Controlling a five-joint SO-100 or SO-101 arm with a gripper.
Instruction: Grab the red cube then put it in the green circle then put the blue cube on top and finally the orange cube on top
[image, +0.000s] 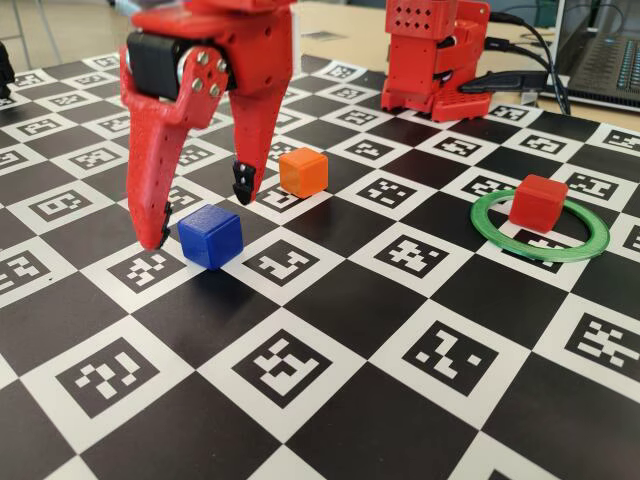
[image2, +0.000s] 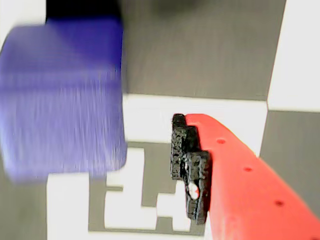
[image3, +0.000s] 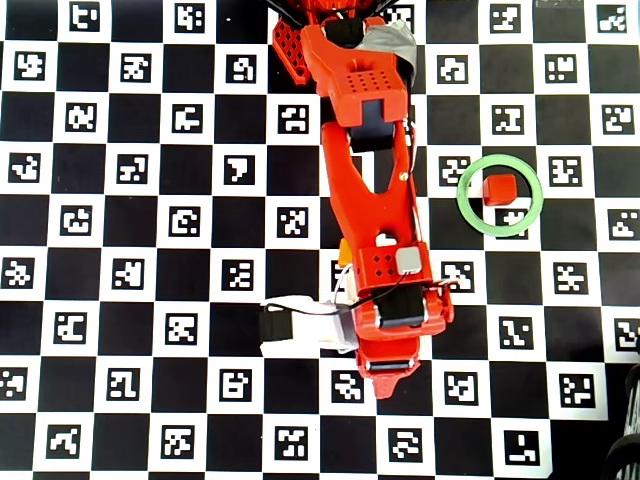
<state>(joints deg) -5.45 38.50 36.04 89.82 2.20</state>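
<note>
In the fixed view, the fingers (image: 200, 215) are spread open, straddling the blue cube (image: 211, 236) on the table (image: 330, 330); the orange cube (image: 303, 171) sits just behind it. The red cube (image: 538, 202) lies inside the green circle (image: 540, 227), well right of the blue cube. The wrist view shows the blue cube (image2: 62, 97) blurred, left of one fingertip (image2: 190, 167). In the overhead view, the arm hides the blue cube; the red cube (image3: 499, 188) rests within the green circle (image3: 500, 195).

The table (image: 330, 300) is covered with black and white squares, and the white ones have little black patterns. The blue cube (image: 211, 237) sits on it near the front. The orange cube (image: 303, 172) sits farther back. The green circle (image: 540, 227) lies flat, with the red cube (image: 538, 202) inside it
</note>
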